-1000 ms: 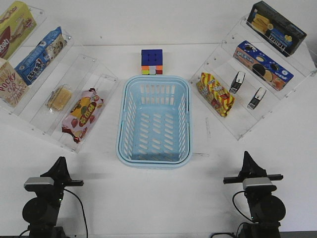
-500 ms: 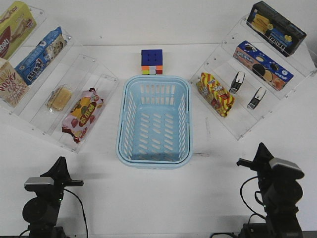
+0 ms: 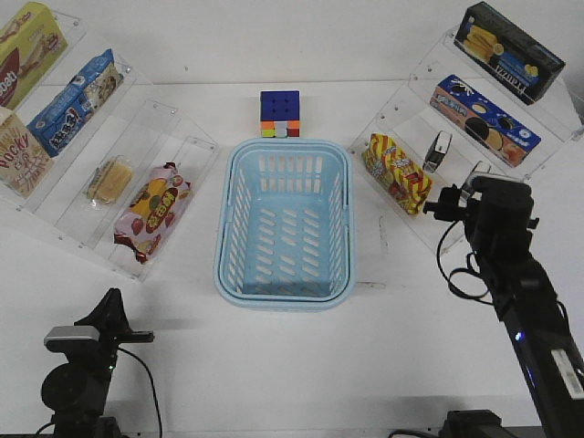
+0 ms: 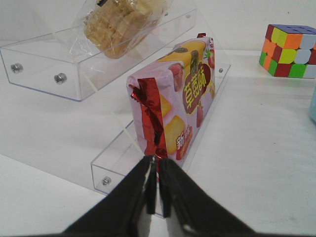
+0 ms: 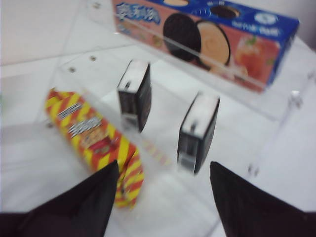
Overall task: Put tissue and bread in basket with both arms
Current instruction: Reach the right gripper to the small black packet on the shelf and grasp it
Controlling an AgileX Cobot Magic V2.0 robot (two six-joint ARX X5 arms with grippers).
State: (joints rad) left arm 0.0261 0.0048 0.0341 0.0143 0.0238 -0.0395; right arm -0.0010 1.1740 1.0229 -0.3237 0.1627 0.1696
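The right claw [image 5: 163, 197] is hanging over the clear shelf rack [image 3: 429, 196] on the right side of the desk [image 3: 292, 365], its jaws spread wide apart with nothing between them. In the right wrist view, two tissue packets are standing upright on the middle shelf: the nearer tissue [image 5: 198, 133] is lining up with the gap between the jaws, and the second tissue packet [image 5: 134, 95] is standing just beside it. A striped snack bag [image 5: 96, 143] is lying on the lowest step, and a blue cookie box [image 5: 207, 39] is sitting on the shelf above.

The left claw [image 4: 157, 187] is sitting low near the front edge of the desk, its jaws pressed together and empty. It is pointing toward a red snack bag [image 4: 180, 101] on the bottom step of the left rack [image 3: 119, 182]. The bread [image 3: 109, 180] is lying in its clear wrapper one step higher.

The basket [image 3: 285, 221] is resting mid-desk between the racks, with a puzzle cube [image 3: 280, 114] just behind it.
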